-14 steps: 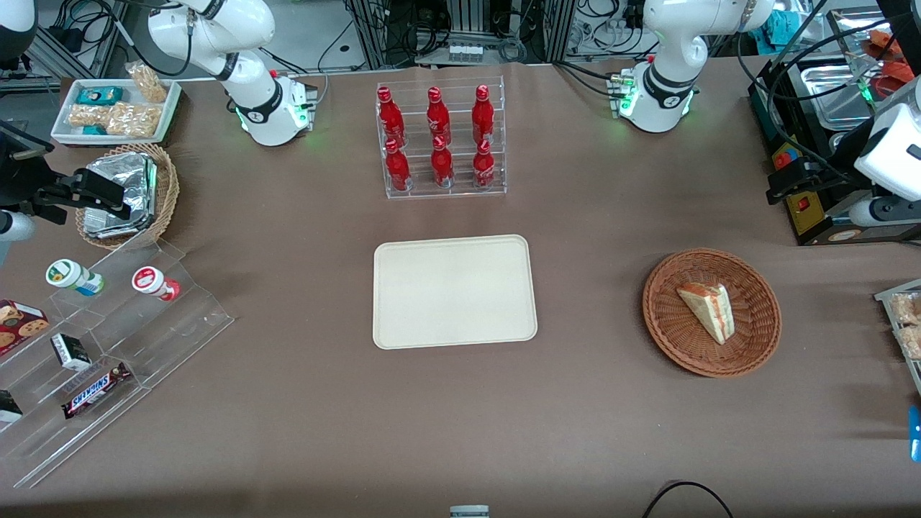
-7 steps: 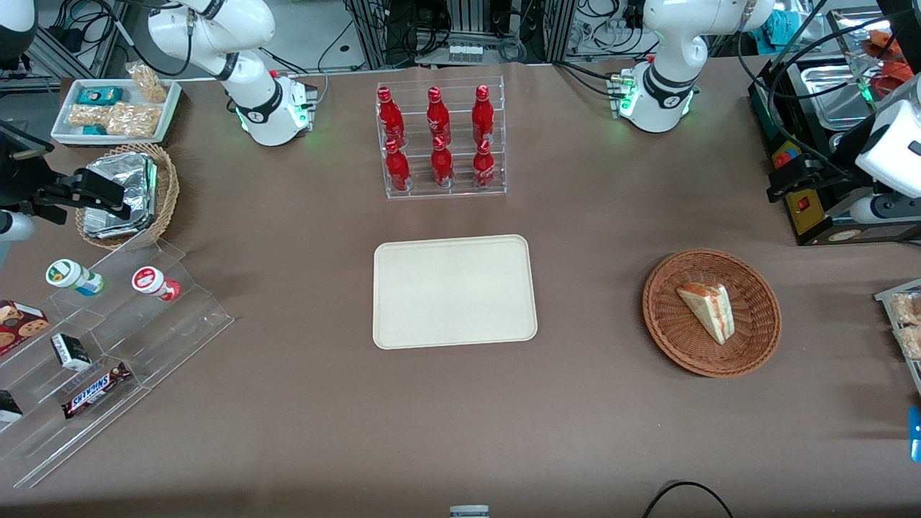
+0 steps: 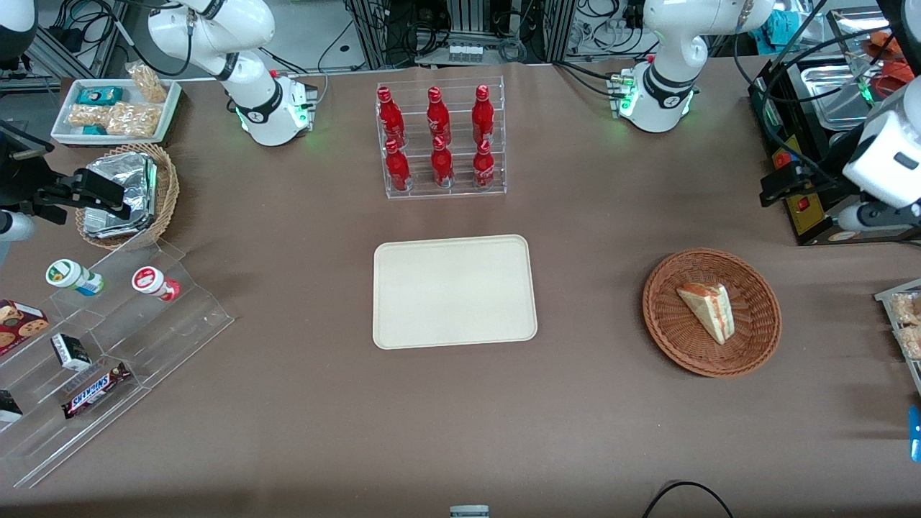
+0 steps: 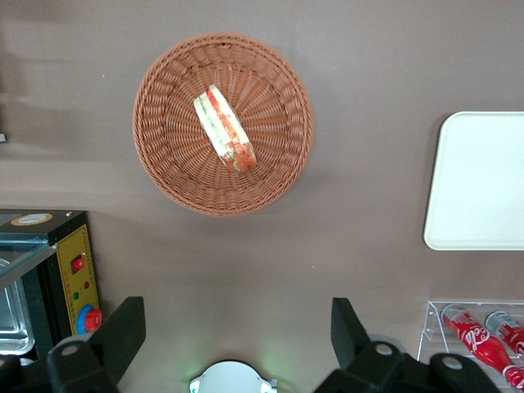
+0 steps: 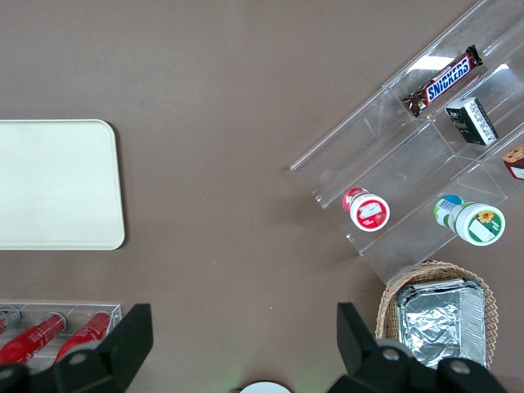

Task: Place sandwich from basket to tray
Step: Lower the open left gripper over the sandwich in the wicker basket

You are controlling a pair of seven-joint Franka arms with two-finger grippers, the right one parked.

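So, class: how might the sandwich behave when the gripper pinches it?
The sandwich looks like soft layered bread, so it probably squashes. Its clear wrap may be slippery. It lies in the basket; the open gripper hangs high above the table beside it.

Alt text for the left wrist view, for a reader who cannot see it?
The open gripper hangs high above the brown table, apart from the basket, where the wrapped sandwich lies. Part of the bare cream tray shows beside it, as do red bottles in a clear rack.
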